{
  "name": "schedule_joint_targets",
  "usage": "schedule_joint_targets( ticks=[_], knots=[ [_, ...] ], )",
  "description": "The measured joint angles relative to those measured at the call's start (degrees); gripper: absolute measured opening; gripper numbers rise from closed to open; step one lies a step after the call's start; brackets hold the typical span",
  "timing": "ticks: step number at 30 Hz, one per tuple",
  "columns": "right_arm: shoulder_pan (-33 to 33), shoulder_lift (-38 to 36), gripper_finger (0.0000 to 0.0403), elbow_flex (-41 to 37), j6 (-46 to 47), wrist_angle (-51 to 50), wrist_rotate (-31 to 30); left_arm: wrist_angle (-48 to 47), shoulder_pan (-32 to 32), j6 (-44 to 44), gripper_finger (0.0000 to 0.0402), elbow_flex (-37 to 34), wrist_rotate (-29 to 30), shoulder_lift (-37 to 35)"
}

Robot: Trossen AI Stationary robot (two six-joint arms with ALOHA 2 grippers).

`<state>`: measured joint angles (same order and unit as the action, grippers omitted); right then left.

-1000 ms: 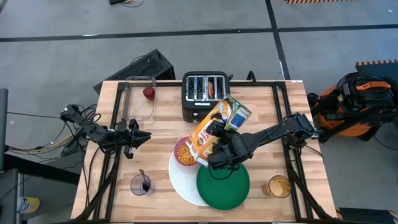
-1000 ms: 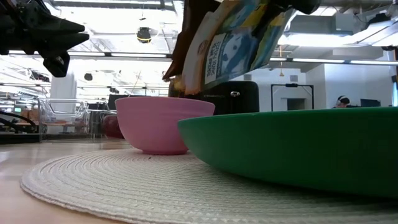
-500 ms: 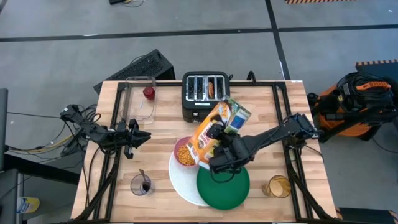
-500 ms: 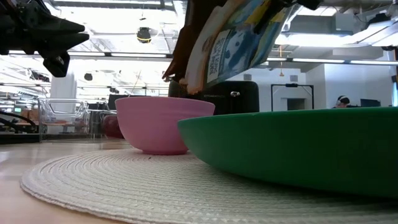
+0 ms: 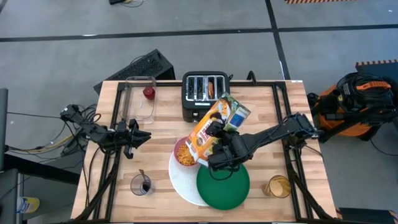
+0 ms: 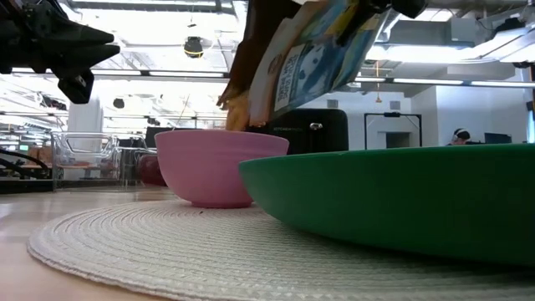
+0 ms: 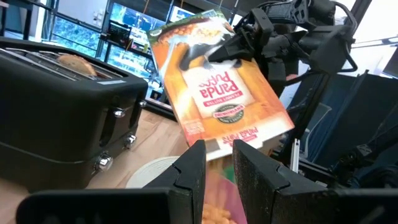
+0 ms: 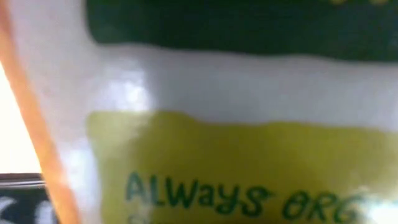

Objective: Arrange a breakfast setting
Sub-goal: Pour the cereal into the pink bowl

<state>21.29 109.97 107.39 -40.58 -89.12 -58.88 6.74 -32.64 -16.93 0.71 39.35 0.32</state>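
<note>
**High view: cereal box tipped over the pink bowl**

High view shows the wooden table [image 5: 161, 118] with the big white round placemat [image 5: 181, 183] near its front edge. The smaller green plate [image 5: 224, 186] overlaps that placemat's right side. At the table's back edge stands the black toaster [image 5: 205, 93], with something brown in one of its slots. Left of it lies the clear rectangular container [image 5: 140, 99], and the small red fruit [image 5: 149, 93] sits at its right rim.

An orange cereal box [image 5: 211, 129] hangs tilted between toaster and plate, its low end over the pink bowl [image 5: 183, 152]. The right gripper [image 5: 217, 134] is clamped on the box. The bowl sits on the white placemat's back-left part and holds orange cereal [image 5: 183, 155]. In the low view, cereal shows at the box mouth just above the bowl rim.

The left gripper [image 5: 138, 138] hovers over the table's left side, well apart from the placemat and plate; its wrist view shows the fingers [image 7: 189, 171] slightly apart and holding nothing.

A glass [image 5: 141, 185] with a dark item in it stands at the front left. Another glass with orange contents [image 5: 278, 186] stands at the front right.
</note>
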Motion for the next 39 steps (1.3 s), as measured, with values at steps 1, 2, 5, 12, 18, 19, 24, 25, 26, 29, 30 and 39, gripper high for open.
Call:
schedule_joint_targets(
  ticks=[1, 2, 5, 12, 18, 19, 24, 25, 26, 29, 30, 39],
  knots=[
    [-0.05, 0.00, 0.0221, 0.00, 0.02, 0.03, 0.10, 0.00, 0.00, 0.00, 0.0068, -0.02, 0.00, 0.01],
    [-0.04, 0.00, 0.0221, 0.00, 0.02, 0.04, 0.14, 0.00, 0.00, 0.00, 0.0068, -0.02, 0.00, 0.02],
    [-0.36, 0.00, 0.0221, 0.00, 0.02, 0.00, 0.14, 0.00, 0.00, 0.00, 0.0068, -0.01, 0.00, 0.01],
    [-0.37, 0.00, 0.0221, 0.00, 3.06, -0.78, 0.27, 0.02, 0.00, -0.06, 0.0068, 0.00, 0.00, 0.00],
    [-0.04, 0.00, 0.0221, 0.00, 6.50, -0.87, 0.38, 0.02, 0.00, -0.64, 0.0068, -0.02, -0.02, 0.00],
    [0.01, 0.00, 0.0221, 0.00, 7.38, -0.85, 0.40, 0.02, 0.02, -0.72, 0.0068, -0.02, -0.02, 0.00],
    [0.09, -0.02, 0.0221, 0.00, 10.73, -0.87, 0.51, 0.01, 0.01, -0.76, 0.0068, -0.01, -0.02, 0.00],
    [0.09, -0.02, 0.0221, 0.00, 11.16, -0.86, 0.49, 0.01, 0.02, -0.77, 0.0068, -0.02, -0.02, 0.01],
    [0.09, -0.02, 0.0221, 0.00, 12.16, -0.85, 0.57, 0.02, 0.01, -0.78, 0.0068, -0.01, -0.07, 0.01],
    [0.03, -0.40, 0.0221, -0.02, 17.04, -0.89, 2.88, 0.02, 0.00, -0.87, 0.0068, 0.00, -0.84, 0.00],
    [0.05, -0.84, 0.0221, -0.04, 18.90, -0.81, 4.40, 0.02, 0.00, -0.89, 0.0068, 0.00, -1.40, 0.00],
    [0.80, -5.17, 0.0221, -0.02, 29.05, -0.90, 8.35, 0.13, 0.01, -0.79, 0.0068, -0.02, -3.04, 0.00]
  ],
)
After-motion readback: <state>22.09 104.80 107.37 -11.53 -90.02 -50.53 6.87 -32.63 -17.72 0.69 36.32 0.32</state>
